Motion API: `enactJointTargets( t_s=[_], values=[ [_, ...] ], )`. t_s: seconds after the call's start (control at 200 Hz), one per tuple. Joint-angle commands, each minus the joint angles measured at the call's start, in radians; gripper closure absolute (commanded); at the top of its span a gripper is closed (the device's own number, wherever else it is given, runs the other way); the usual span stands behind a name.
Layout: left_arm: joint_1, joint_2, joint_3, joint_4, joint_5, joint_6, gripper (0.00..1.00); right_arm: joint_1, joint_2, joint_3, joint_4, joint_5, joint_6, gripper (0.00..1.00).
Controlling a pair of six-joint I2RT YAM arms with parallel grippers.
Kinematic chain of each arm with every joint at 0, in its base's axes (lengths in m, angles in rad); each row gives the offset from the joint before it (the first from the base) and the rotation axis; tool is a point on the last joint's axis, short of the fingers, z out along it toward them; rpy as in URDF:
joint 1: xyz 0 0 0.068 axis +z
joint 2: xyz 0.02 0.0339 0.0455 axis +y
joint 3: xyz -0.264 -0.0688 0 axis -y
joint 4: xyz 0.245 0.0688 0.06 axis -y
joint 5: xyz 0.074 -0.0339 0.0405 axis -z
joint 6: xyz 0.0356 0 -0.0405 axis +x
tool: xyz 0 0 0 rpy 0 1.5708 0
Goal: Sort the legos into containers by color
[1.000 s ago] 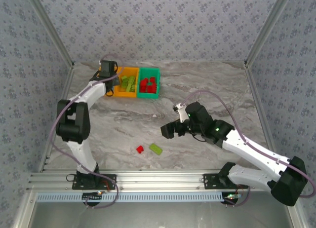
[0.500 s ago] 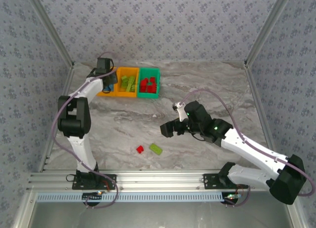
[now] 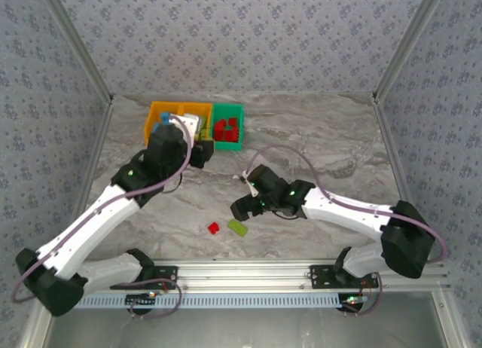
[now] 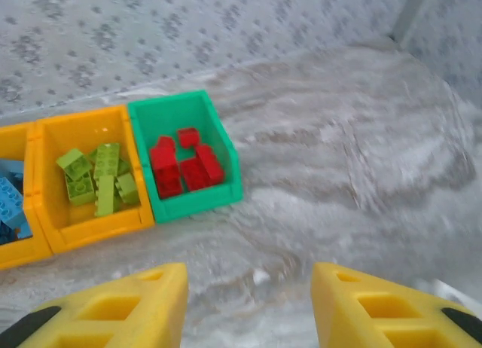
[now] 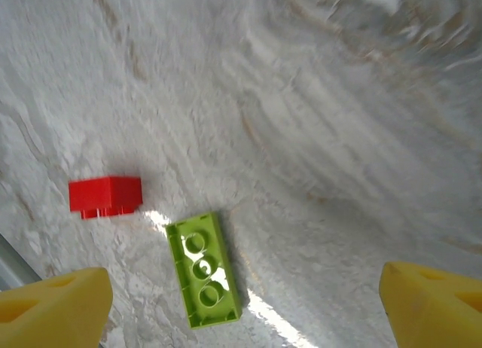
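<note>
Three joined containers stand at the back left. The left orange one [image 3: 160,111] holds blue legos [image 4: 9,201], the middle orange one [image 4: 98,221] lime legos [image 4: 98,178], and the green one [image 4: 197,203] red legos [image 4: 184,163]. Two legos lie loose near the front: a red brick [image 3: 214,228] [image 5: 105,195] and a lime brick [image 3: 238,227] [image 5: 203,269], which lies studs down. My right gripper [image 3: 245,207] [image 5: 245,306] hovers just above the lime brick, open wide. My left gripper [image 3: 200,154] [image 4: 250,303] hangs open and holds nothing, in front of the bins.
Patterned walls with metal posts enclose the marble table [image 3: 324,137] at the back and sides. An aluminium rail [image 3: 248,273] runs along the near edge, close to the loose bricks. The right arm's cable [image 3: 301,156] arcs over the middle.
My left arm has pulled back from over the left orange bin toward the table's middle, its jaws now wider apart. My right gripper has moved left and forward over the loose bricks.
</note>
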Motion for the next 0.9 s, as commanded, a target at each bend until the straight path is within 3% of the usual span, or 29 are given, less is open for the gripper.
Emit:
enactJointTargets(
  t_s=[0.0, 0.145, 0.25, 0.375, 0.49, 0.605, 0.775, 0.894],
  values=[
    [-0.109, -0.041, -0.012, -0.265, -0.051, 0.121, 0.52, 0.049, 0.060, 0.032, -0.024, 0.022, -0.001, 0.08],
    [-0.255, -0.097, -0.059, -0.379, 0.005, 0.259, 0.47, 0.093, 0.153, 0.044, -0.020, 0.029, 0.009, 0.14],
    [-0.262, -0.146, -0.127, -0.385, 0.107, 0.336, 0.45, 0.101, 0.225, 0.046, 0.005, 0.003, 0.002, 0.20],
    [-0.262, -0.181, -0.184, -0.359, 0.217, 0.396, 0.43, 0.113, 0.306, 0.083, -0.029, -0.011, -0.015, 0.35],
    [-0.262, -0.181, -0.197, -0.374, 0.308, 0.435, 0.24, 0.118, 0.336, 0.089, -0.041, 0.033, 0.001, 0.55],
    [-0.262, -0.198, -0.228, -0.373, 0.454, 0.480, 0.14, 0.111, 0.305, 0.083, -0.032, 0.064, 0.011, 0.61],
    [-0.249, -0.305, -0.265, -0.296, 0.405, 0.484, 0.13, 0.032, 0.157, 0.051, 0.110, -0.009, 0.017, 0.67],
    [-0.173, -0.372, -0.280, -0.214, 0.397, 0.443, 0.07, -0.039, 0.082, 0.093, 0.246, -0.077, -0.034, 0.67]
  ],
)
